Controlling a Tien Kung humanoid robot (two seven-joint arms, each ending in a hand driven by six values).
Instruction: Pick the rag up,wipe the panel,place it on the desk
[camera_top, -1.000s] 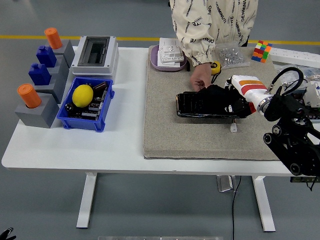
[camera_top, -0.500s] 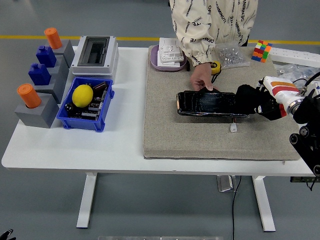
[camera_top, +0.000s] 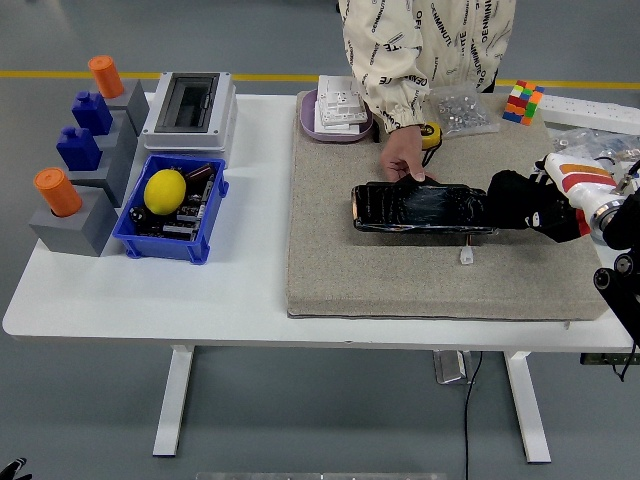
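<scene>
Surroundings: grey mat covers the right half of the white table; blue bin with a yellow lemon sits on the left, a grey switch box behind it, grey blocks further left.
Panel: black glossy panel lies flat on the mat, long side left to right.
Person: a hand from the far side presses on the panel's upper left edge.
Right hand: black robot hand at the panel's right end, fingers curled; something dark is bunched under it.
Rag: cannot be told apart from the black fingers and panel, so whether the hand grips it cannot be told.
Left hand: only the fingertips show, at the picture's bottom left corner.
Counts: two orange cylinders, two blue pieces on the grey blocks; one colour cube; one bag of small metal parts; one tray with white parts.
Cut off: the right arm runs off the picture's right edge; a small white connector lies just below the panel.
</scene>
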